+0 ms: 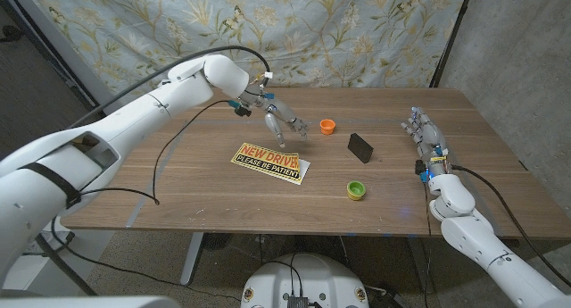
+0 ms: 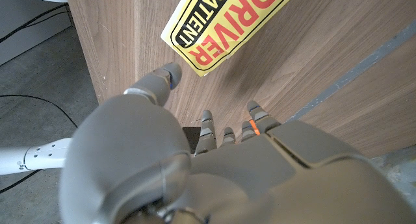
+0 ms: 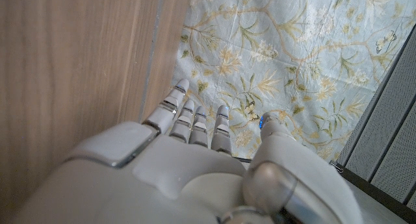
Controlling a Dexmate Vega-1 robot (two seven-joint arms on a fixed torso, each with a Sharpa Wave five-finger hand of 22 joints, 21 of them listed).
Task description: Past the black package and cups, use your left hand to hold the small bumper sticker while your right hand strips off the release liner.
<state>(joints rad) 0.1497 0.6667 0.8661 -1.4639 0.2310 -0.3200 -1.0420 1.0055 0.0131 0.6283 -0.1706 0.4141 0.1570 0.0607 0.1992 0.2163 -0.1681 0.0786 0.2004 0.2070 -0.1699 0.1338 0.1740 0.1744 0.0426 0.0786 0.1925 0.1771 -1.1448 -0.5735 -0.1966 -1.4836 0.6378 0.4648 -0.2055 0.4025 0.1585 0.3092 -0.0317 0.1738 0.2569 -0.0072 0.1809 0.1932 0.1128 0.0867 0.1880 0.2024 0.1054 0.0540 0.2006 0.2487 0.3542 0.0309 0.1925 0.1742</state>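
A yellow bumper sticker with red and black lettering lies flat on the wooden table, left of centre; its edge also shows in the left wrist view as the sticker. My left hand hovers just behind the sticker, fingers spread and pointing down, holding nothing; in its wrist view the left hand is above the wood near the sticker's corner. My right hand stands at the table's right side, fingers extended and apart, empty, far from the sticker; the right hand points toward the curtain.
A black package stands right of the sticker. An orange cup sits behind it and a green cup in front of it. A floral curtain hangs behind the table.
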